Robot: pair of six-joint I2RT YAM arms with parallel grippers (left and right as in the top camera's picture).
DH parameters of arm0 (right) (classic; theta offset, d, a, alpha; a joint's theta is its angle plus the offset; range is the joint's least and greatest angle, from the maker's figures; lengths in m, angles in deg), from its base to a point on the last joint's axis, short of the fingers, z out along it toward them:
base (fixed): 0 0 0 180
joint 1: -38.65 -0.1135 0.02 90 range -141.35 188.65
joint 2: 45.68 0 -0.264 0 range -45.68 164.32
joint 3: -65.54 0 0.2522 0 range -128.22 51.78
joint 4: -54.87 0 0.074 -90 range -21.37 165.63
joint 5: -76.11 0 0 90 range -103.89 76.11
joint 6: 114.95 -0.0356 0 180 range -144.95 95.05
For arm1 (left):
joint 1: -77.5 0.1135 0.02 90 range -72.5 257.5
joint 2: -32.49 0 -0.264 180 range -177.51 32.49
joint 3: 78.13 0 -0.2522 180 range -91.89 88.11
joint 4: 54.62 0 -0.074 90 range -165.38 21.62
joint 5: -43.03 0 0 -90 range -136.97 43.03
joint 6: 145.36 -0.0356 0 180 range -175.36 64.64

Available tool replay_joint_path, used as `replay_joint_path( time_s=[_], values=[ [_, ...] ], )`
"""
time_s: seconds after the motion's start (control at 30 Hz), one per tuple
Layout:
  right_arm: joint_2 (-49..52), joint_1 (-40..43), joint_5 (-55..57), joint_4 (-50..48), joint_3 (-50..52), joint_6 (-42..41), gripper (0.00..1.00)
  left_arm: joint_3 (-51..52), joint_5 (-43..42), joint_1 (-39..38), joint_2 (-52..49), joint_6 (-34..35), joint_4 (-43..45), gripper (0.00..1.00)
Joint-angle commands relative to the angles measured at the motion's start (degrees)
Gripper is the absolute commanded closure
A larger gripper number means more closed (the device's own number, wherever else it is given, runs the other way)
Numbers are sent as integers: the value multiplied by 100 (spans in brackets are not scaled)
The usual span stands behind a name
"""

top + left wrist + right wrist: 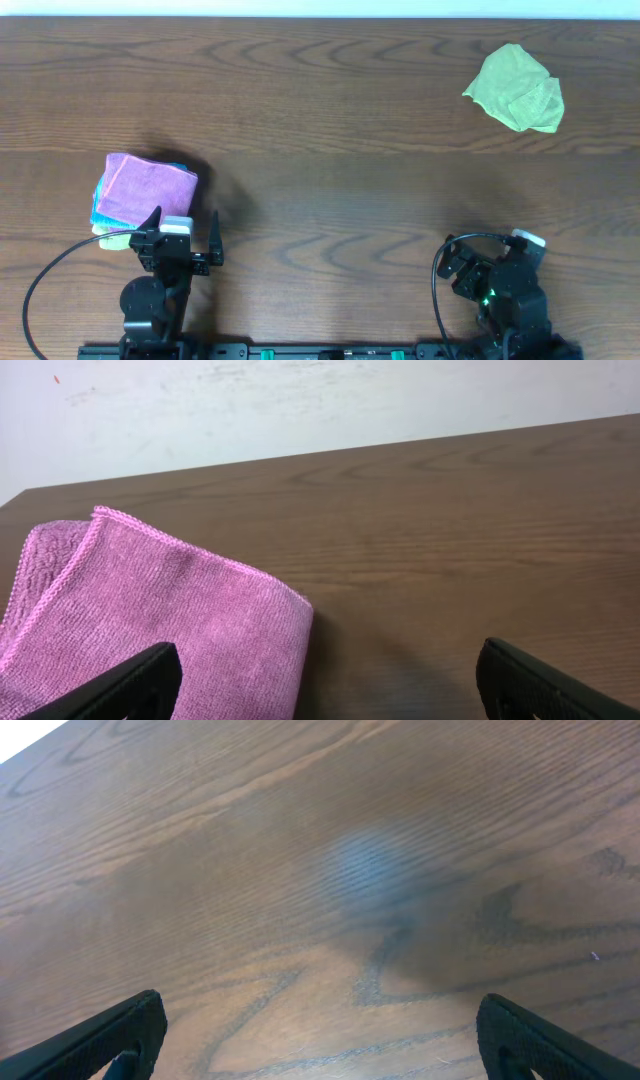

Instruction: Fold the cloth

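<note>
Because both arms rest at the near edge of the desk (330,150), neither tool bears on anything. The left tool (186,216) has its fingers apart just short of the cloth (148,188), and the right tool (320,1040) has its fingers apart over bare desk. The cloth lies at the desk's left, folded flat atop a blue cloth (96,208), apparently stacked as finished work. Its long axis runs roughly left-right, with the right end skewed slightly toward the robot. A green cloth (515,88) lies crumpled well apart, far right.

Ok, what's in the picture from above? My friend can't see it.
A pink cloth tops a stack of cloths at the left of a wooden table. A crumpled green cloth lies far right. The left arm and right arm sit at the bottom.
</note>
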Motion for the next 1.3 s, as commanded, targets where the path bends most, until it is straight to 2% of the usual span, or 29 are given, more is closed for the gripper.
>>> replay_joint_path(
  time_s=[0.0,0.73,0.8,0.87,1.0,1.27],
  values=[
    [-28,31,101,2,11,-72,1,175,101,-26,46,-79,-28,5],
    [-31,229,302,192,37,17,1,175,101,-26,46,-79,-26,5],
    [-52,352,153,105,63,903,1,175,101,-26,46,-79,-28,5],
    [-166,437,-181,-33,83,2159,1,175,101,-26,46,-79,-28,5],
    [-555,809,-608,-20,199,3661,1,173,101,-26,46,-79,-28,5],
    [-1349,1473,-1152,-269,1121,4317,1,175,101,-26,46,-79,-28,5]
  ],
)
